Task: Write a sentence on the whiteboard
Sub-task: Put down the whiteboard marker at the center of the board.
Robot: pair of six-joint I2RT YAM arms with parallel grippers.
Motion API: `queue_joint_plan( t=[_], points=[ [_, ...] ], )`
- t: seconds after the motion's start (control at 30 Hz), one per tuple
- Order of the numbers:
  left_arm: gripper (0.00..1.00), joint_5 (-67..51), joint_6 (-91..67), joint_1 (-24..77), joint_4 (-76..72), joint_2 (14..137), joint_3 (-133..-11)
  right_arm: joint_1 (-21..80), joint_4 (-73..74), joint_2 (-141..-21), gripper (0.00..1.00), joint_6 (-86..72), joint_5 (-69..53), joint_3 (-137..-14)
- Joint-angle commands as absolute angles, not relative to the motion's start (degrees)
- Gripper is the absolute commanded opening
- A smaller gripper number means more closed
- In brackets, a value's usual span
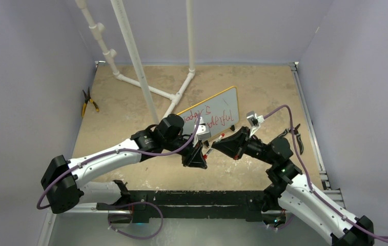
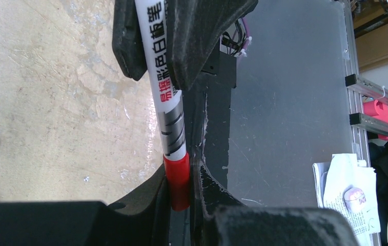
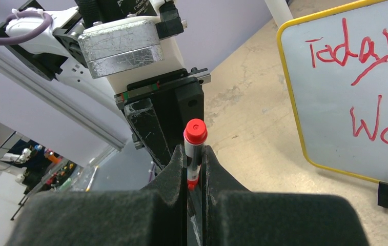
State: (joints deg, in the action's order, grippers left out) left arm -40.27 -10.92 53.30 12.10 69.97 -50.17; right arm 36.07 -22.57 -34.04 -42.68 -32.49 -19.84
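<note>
Between lilac walls [image 1: 22, 77], on a mottled beige tabletop [image 1: 263, 87], stands the whiteboard [image 1: 213, 114].

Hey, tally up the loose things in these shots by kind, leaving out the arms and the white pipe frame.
whiteboard: 1
marker: 1
yellow-handled pliers: 1
dark hand tool, kind unclear: 1
Total: 4

The yellow-framed whiteboard [image 1: 225, 101] stands propped upright, bearing the red handwritten sentence [image 1: 218, 121] in two lines.
</note>
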Motion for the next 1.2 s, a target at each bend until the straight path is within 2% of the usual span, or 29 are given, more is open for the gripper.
queue_joint_plan(
  t=[0.0, 0.1, 0.17, 0.27, 0.33, 0.43, 0.67, 0.93, 1.03, 1.17],
  points=[
    [0.00, -41.7, -10.1, 53.0, -5.9, 68.5, -58.0, 38.7, -8.6, -34.6, 0.00, -42.3, -37.1, -16.9],
    [0.00, -37.7, -13.7, 53.0, -4.8, 67.2, -52.9, 38.7, -7.2, -32.0, 0.01, -42.1, -30.7, -19.0],
    [0.00, -34.0, -17.2, 53.0, -4.6, 65.1, -47.7, 38.6, -5.9, -30.2, 0.12, -41.5, -25.8, -20.8],
    [0.00, -29.9, -22.2, 53.2, -5.1, 60.9, -39.1, 38.6, -3.2, -26.9, 0.34, -40.3, -20.0, -23.5],
    [0.00, -27.9, -24.6, 53.2, -3.6, 58.1, -35.1, 38.5, -0.8, -25.1, 0.53, -39.5, -15.5, -25.3],
    [0.00, -26.4, -28.2, 53.2, -1.7, 56.4, -30.6, 38.6, 3.0, -23.2, 0.72, -38.2, -6.5, -28.4],
    [0.00, -21.6, -32.6, 53.5, 3.9, 57.5, -25.9, 38.6, 5.1, -21.7, 0.97, -31.7, 10.0, -30.5],
    [0.00, -15.1, -33.0, 53.9, 8.7, 65.4, -26.5, 38.6, 0.5, -22.4, 0.99, -28.8, 18.6, -28.0],
    [0.10, -12.3, -32.9, 54.0, 9.7, 66.7, -27.2, 38.6, 1.2, -24.4, 0.99, -28.9, 20.7, -28.7],
    [0.42, -9.8, -33.5, 53.9, 10.0, 65.9, -27.1, 38.5, 2.5, -27.2, 0.99, -28.5, 21.9, -30.2]
  ],
)
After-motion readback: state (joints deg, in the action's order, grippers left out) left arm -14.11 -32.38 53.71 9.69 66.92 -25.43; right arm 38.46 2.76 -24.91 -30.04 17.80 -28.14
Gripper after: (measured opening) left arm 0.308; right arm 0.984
